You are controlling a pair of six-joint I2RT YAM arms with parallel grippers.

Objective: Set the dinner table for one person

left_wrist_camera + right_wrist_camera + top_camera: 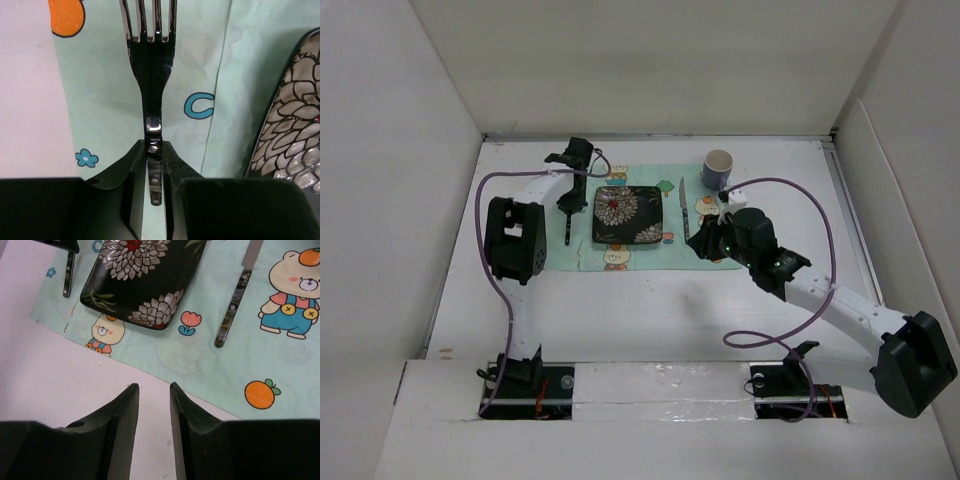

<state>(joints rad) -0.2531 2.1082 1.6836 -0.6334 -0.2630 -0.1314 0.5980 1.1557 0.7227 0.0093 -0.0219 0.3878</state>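
Top: bench [650, 310] carries placemat [640, 258], plate [627, 215] at centre. Left pincer [566, 205] on fork [565, 228], grip hard to make out.
Left wrist: left pincer pinches fork handle; tine tips cropped.
Right wrist: right pincer [154, 390] spread, empty, over bare bench; knife [232, 315] blade cropped.

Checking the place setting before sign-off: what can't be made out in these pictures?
- fork tine tips: left wrist view, cut off by the top edge.
- knife blade: right wrist view, mostly cut off by the top edge.
- mug contents: top view, too small.
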